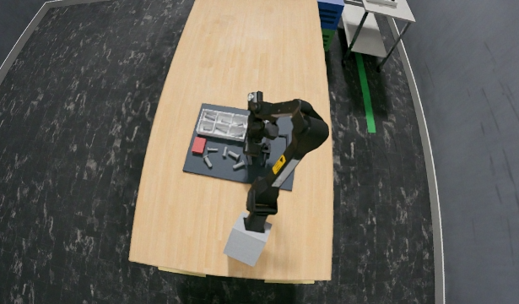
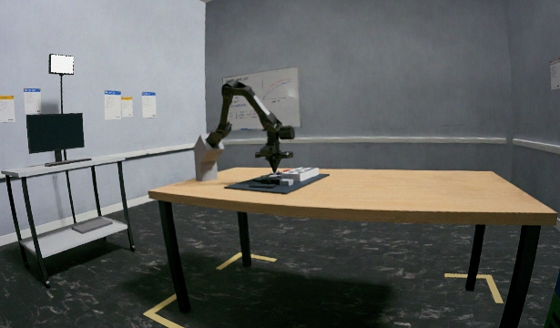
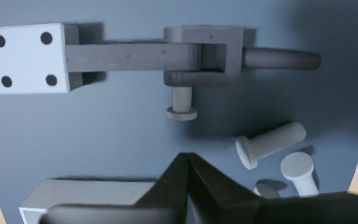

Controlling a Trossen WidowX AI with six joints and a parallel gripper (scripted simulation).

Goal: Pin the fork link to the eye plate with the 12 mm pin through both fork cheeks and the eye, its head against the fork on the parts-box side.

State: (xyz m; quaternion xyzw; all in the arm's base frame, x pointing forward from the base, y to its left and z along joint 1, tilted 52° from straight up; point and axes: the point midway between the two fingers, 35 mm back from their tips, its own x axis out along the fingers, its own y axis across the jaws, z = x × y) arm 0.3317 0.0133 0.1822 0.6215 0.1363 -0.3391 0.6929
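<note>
One pin (image 3: 181, 104) sticks out below the fork (image 3: 203, 56) at upper centre of the wrist view, only partly through with its head off the cheek, while the hand (image 3: 188, 159), fingers pressed together and empty, sits below it, seemingly to push.

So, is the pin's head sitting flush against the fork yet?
No, the pin sticks out of the fork, its head clearly apart from the cheek.
</note>
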